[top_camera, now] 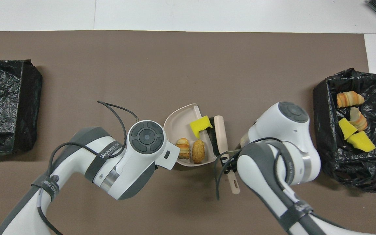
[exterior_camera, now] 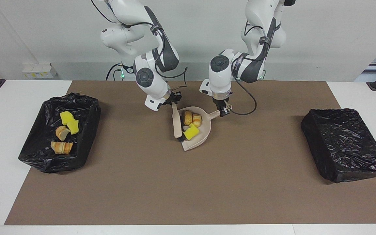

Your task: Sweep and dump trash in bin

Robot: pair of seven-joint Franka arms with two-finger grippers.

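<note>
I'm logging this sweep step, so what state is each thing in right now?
Dustpan: on the mat, loaded with three pieces.
Yellow sponge chunk: in the dustpan, against the bristles.
Two bread bits: in the dustpan.
Brush: bristles at the dustpan's mouth.
Left gripper: shut on the dustpan's handle.
Right gripper: shut on the brush.
Open bin: holds four pieces.
Other bin: covered in black plastic.
</note>
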